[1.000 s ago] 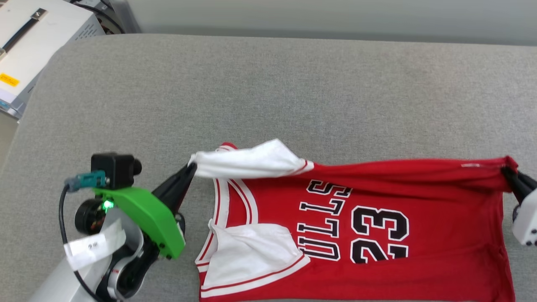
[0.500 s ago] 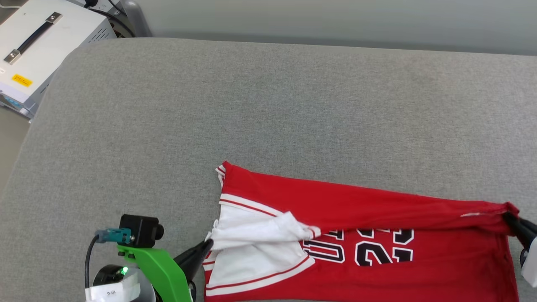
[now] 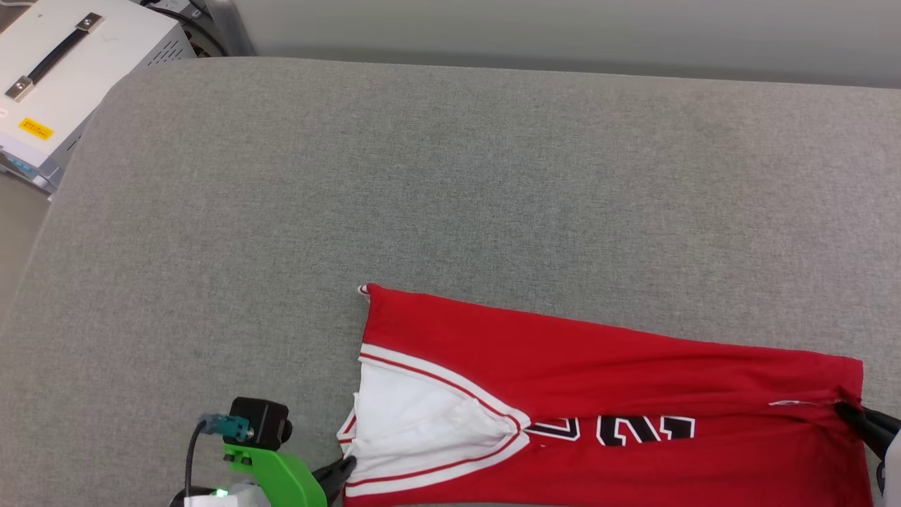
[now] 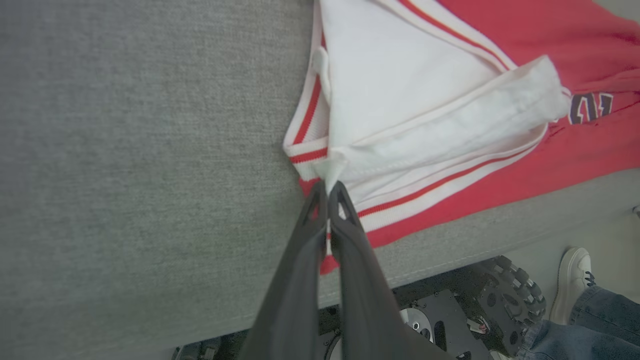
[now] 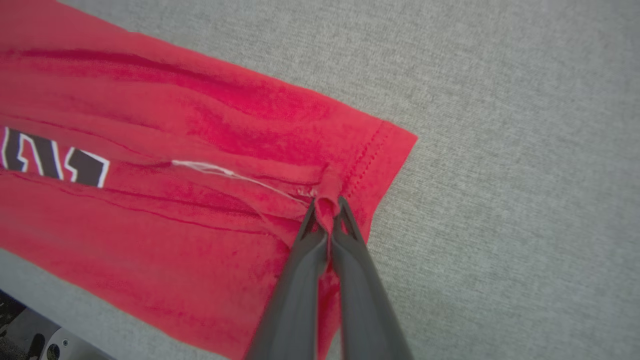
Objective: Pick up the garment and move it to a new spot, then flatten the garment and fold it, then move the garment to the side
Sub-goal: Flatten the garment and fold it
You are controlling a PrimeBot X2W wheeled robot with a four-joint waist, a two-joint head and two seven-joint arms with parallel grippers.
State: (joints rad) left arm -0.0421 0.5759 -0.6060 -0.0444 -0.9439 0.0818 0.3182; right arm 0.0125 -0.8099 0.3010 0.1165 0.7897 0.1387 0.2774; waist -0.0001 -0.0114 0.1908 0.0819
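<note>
Tabletop grey under garment — white case beyond

Grey cushion, white box, white sneaker

You get no whole word or number here. On the red shirt, at about 5 o'clock in the head view, a fold covers most of the black, white-outlined print. Only a thin strip of the two big digits shows, too little to read surely, with a scrap of lettering at their 9 o'clock. The wrist views catch mere scraps. The white box at 10 o'clock carries a yellow sticker, its writing too small to read.
</note>
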